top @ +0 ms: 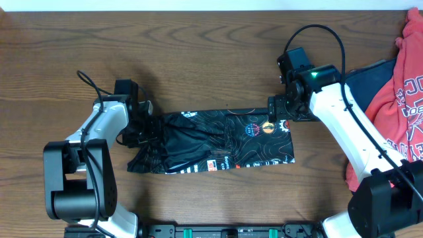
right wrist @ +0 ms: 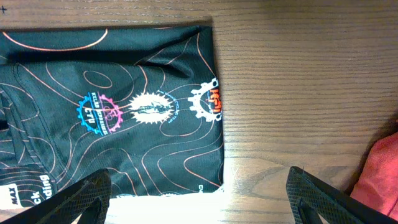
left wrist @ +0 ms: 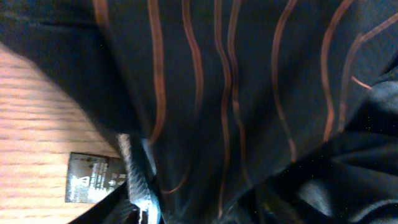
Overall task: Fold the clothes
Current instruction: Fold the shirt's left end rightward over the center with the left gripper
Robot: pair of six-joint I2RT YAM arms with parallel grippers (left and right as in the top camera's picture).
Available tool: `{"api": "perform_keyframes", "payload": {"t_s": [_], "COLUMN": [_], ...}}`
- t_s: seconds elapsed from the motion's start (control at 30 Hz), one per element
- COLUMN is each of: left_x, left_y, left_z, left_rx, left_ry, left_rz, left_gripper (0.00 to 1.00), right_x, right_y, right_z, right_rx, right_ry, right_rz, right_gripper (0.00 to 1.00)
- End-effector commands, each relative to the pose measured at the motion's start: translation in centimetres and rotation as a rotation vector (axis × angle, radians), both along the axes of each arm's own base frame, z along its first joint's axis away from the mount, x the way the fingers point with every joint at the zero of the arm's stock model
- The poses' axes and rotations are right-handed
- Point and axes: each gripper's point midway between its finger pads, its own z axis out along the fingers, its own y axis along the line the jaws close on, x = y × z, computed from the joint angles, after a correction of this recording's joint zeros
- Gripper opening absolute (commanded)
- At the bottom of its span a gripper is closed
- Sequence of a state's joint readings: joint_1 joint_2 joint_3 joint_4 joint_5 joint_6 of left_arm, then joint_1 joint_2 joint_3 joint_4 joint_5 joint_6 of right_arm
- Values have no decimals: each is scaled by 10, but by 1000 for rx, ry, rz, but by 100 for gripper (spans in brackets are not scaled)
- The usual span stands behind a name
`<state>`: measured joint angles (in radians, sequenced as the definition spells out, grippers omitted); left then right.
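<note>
Two hands at one black jersey (top: 228,142): right hand (right wrist: 199,179) wide apart, left hand (top: 147,125), spread about halfway; one red garment (top: 404,99) aside.

One jersey (top: 225,140), one red garment (top: 404,99), one left hand (top: 149,128), one right hand (top: 276,114)

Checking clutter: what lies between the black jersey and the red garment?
Bare table wood, clearest in the right wrist view; overhead, dark blue cloth borders the red garment.
</note>
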<state>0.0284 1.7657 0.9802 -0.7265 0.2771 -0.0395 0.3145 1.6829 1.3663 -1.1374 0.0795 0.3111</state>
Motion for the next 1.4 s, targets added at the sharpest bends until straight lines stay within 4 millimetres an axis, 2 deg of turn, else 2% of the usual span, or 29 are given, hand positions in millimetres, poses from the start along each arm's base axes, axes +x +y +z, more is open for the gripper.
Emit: {"api": "perform_keyframes", "payload": {"t_s": [0.0, 0.1, 0.27, 0.37, 0.5, 0.63, 0.8, 0.9, 1.17, 1.37], "left_x": [-8, -1, 17, 27, 34, 36, 38, 39, 37, 30], "left_y": [-9, -5, 6, 20, 55, 89, 102, 88, -23, -78], "left_z": [-9, -6, 8, 18, 31, 40, 53, 64, 119, 118], "left_rx": [-53, -41, -38, -33, 30, 109, 117, 67, -338, -340], "left_ry": [43, 22, -20, -38, -42, -43, -42, -23, 11, 46], "left_rz": [-7, -3, 41, 86, 180, 245, 277, 275, 155, 58], "left_gripper": [51, 36, 24, 19, 9, 8, 8, 8, 6, 6], "right_x": [2, 1, 0, 0, 0, 1, 2, 2, 0, -4], "right_y": [-4, -4, -6, -12, -24, -38, -56, -67, -95, -104], "right_z": [1, 1, 1, 1, 1, 1, 1, 1, 1, 1], "right_rx": [-7, -8, -21, -38, -55, -57, -61, -63, -68, -71], "right_ry": [-7, -4, 0, 2, 8, 15, 24, 31, 48, 65], "right_rz": [-25, -25, -27, -36, -66, -99, -132, -157, -202, -203], "right_gripper": [88, 88, 88, 88, 88, 88, 88, 88, 89, 89]}}
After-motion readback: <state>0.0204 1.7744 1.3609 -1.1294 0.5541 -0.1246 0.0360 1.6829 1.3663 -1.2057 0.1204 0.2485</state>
